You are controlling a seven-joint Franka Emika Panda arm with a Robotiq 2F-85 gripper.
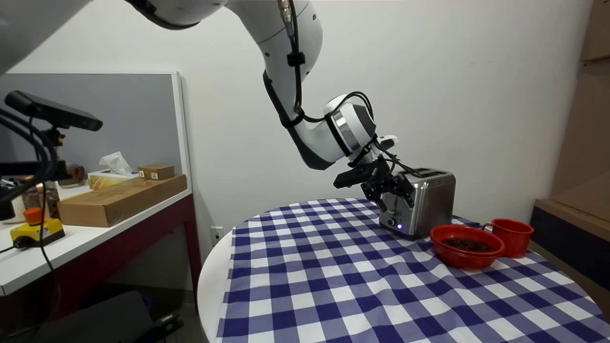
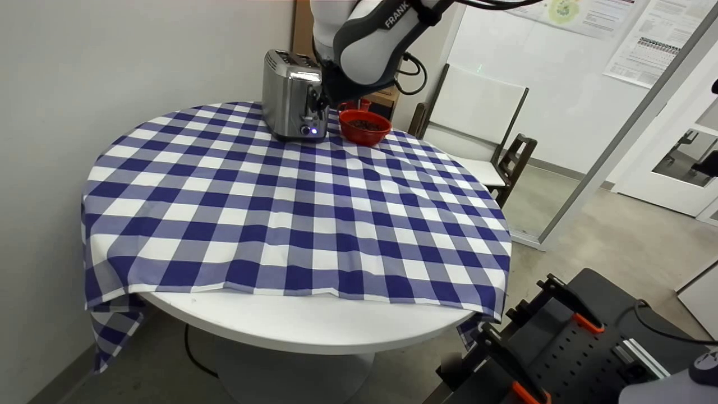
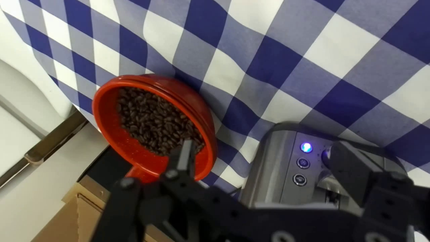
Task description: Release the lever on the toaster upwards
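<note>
The silver toaster [image 1: 436, 205] stands on the checked cloth near the wall; it also shows in an exterior view [image 2: 277, 98] and in the wrist view [image 3: 268, 168]. Its lever [image 3: 331, 181] is low on the front face, just above the knob [image 3: 326, 156], and is partly hidden by one finger; it also shows small in an exterior view [image 2: 309, 119]. My gripper [image 1: 396, 204] is at the toaster's front, open with nothing between its fingers. In the wrist view the gripper [image 3: 261, 148] has its right finger over the knob and lever; contact cannot be told.
A red bowl [image 1: 460, 262] of dark beans stands beside the toaster, with a red mug [image 1: 513, 238] behind it. In the wrist view the left finger overlaps the bowl [image 3: 205, 111]. The wall [image 1: 228, 157] is close behind the toaster. A blue light [image 3: 306, 147] glows on its front.
</note>
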